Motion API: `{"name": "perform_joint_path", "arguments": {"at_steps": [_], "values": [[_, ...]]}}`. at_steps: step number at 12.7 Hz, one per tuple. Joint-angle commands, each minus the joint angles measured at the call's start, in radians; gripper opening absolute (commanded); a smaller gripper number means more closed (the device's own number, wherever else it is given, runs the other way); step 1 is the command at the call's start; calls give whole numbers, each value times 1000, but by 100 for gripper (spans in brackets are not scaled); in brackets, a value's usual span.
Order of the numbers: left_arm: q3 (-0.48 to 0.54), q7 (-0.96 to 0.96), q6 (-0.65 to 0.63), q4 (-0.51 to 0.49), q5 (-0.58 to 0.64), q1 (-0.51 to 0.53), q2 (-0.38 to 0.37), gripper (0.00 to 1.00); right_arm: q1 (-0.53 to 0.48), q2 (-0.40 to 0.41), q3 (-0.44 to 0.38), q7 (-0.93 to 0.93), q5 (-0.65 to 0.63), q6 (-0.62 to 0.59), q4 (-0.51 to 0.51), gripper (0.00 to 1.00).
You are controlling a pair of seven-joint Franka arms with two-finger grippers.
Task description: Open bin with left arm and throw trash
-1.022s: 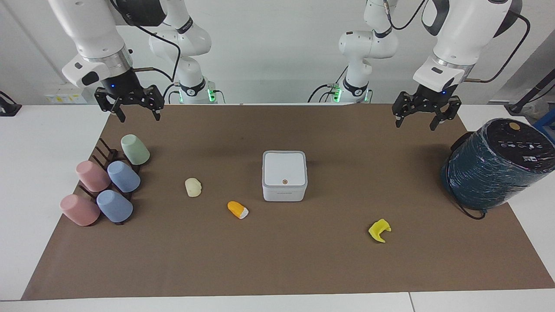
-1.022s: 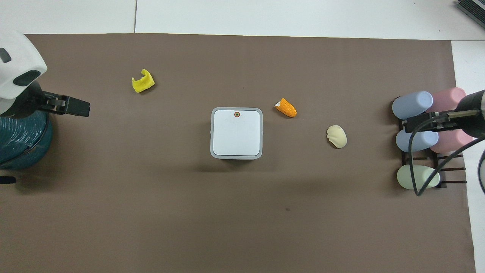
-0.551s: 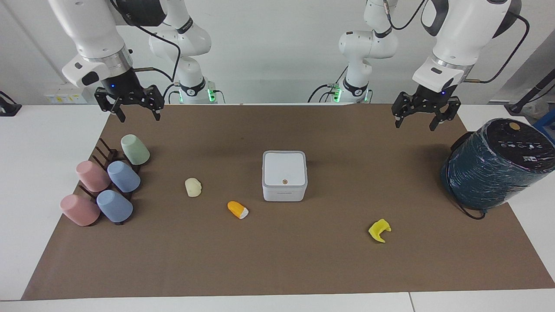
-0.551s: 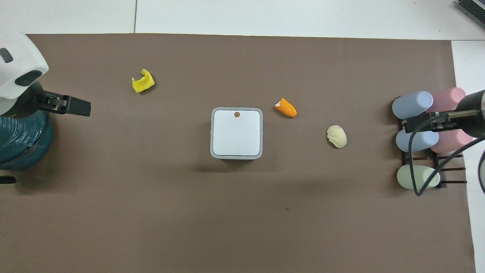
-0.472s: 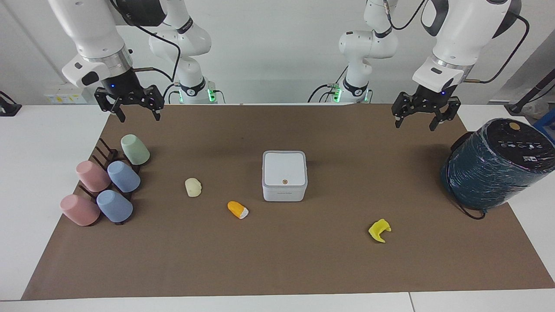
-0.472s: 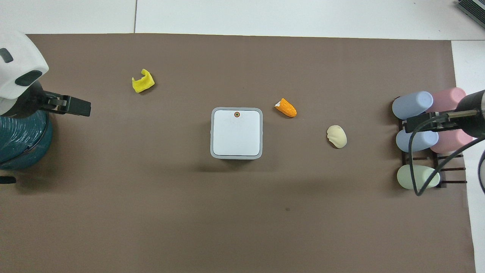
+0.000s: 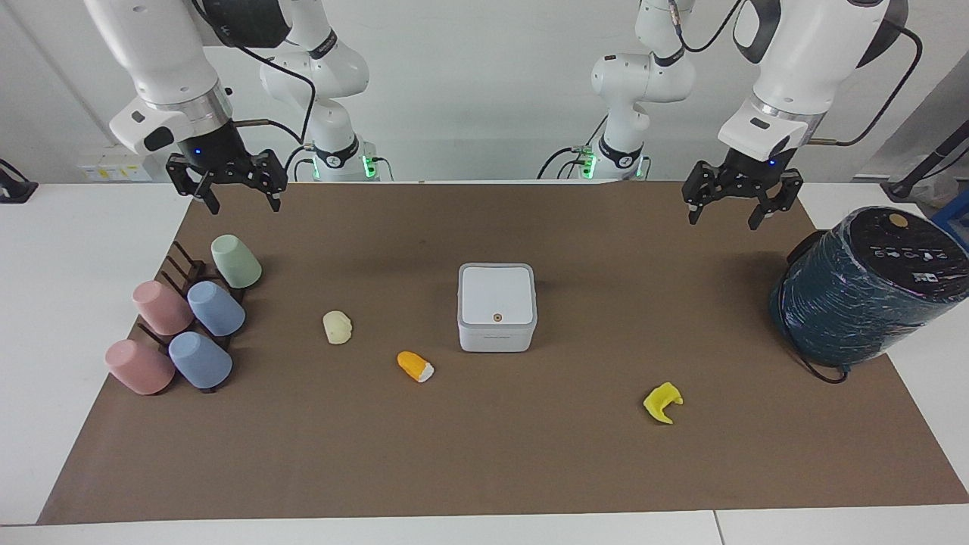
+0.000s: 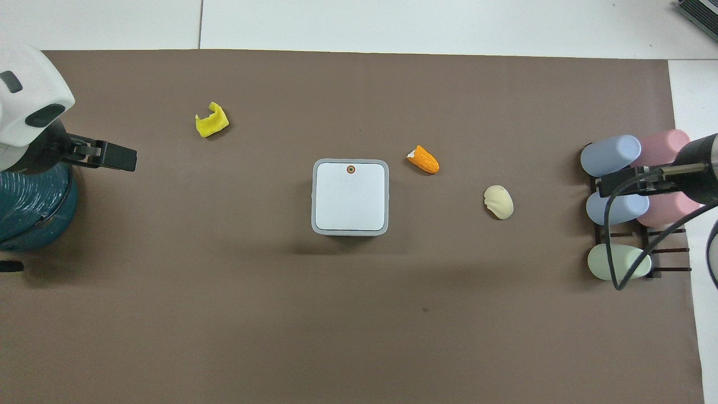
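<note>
The white square bin [image 7: 496, 306] stands mid-mat with its lid shut and the orange dot on top; it also shows in the overhead view [image 8: 350, 196]. The cream lump [image 7: 337, 328] and the orange piece with a white tip [image 7: 415, 366] lie beside the bin toward the right arm's end. The curled yellow piece [image 7: 662, 402] lies toward the left arm's end, farther from the robots than the bin. My left gripper [image 7: 722, 219] hangs open and empty over the mat near the teal cylinder. My right gripper [image 7: 244, 207] hangs open and empty over the mat's edge by the cup rack.
A big dark teal wrapped cylinder [image 7: 863, 288] stands at the left arm's end of the brown mat [image 7: 484, 454]. A dark rack with pink, blue and green cups [image 7: 185, 322] sits at the right arm's end.
My left gripper has barely moved. The right arm, the bin and the trash have not moved.
</note>
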Motion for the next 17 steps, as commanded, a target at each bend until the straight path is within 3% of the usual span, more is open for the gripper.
{"name": "perform_joint_path", "arguments": {"at_steps": [1,4,5,6,8,10,14,17], "values": [[8,-24,35,-53,3,-23,-36,100,-11,-18,2,-24,10,16,-26,100],[8,-51,53,-58,3,-82,-18,100,-11,-18,2,-25,10,16,-27,100],[8,-91,55,-58,3,-101,-6,93,-11,-18,2,-25,10,16,-29,100],[8,-128,64,-61,3,-122,2,69,-9,-19,2,-25,10,16,-29,100],[8,-178,82,-61,-12,-154,20,32,-9,-19,2,-25,10,16,-29,100],[8,-263,116,-61,-44,-187,45,2,-9,-19,2,-25,10,16,-29,100],[8,-408,205,-61,-56,-274,106,0,-9,-36,2,-27,11,20,-58,100],[8,-490,312,-78,-102,-317,151,0,-3,-41,4,-29,25,151,-127,100]]}}
